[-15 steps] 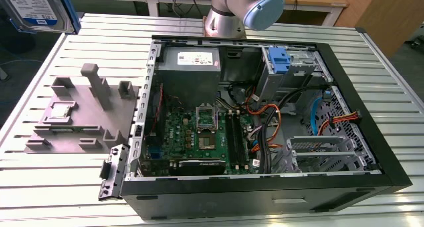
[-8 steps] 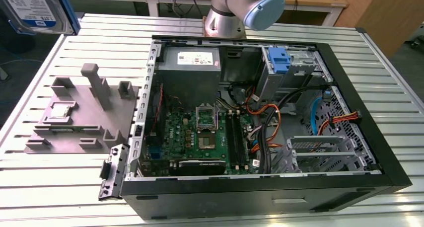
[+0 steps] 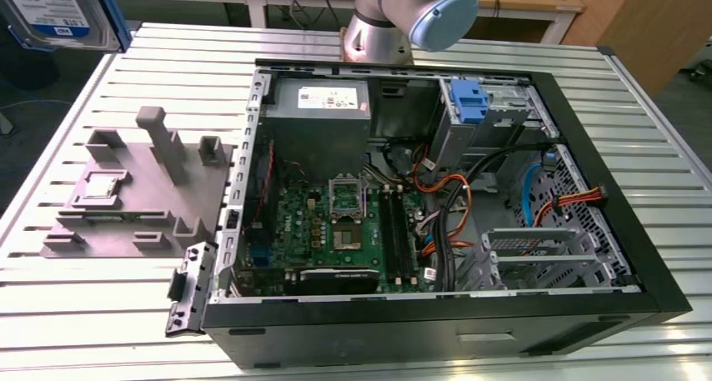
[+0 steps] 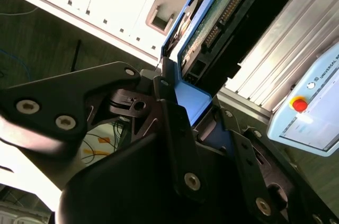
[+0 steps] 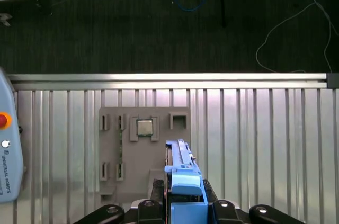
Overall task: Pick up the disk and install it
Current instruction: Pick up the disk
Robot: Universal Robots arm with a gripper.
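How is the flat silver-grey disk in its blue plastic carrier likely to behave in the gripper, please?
Probably stiff: the disk stands straight from the gripper without sagging. Its smooth carrier might slip. The exposed circuit board looks fragile.

We see soft, even overhead light in the exterior view. Pale glare runs along the slats of the table (image 3: 189,64), and deep shadow fills the computer case (image 3: 368,335). In the second wrist view the gripper (image 4: 193,97) looms dark and slightly soft, while the disk (image 4: 222,15) stays sharp. In the first wrist view the floor (image 5: 106,23) is dim.
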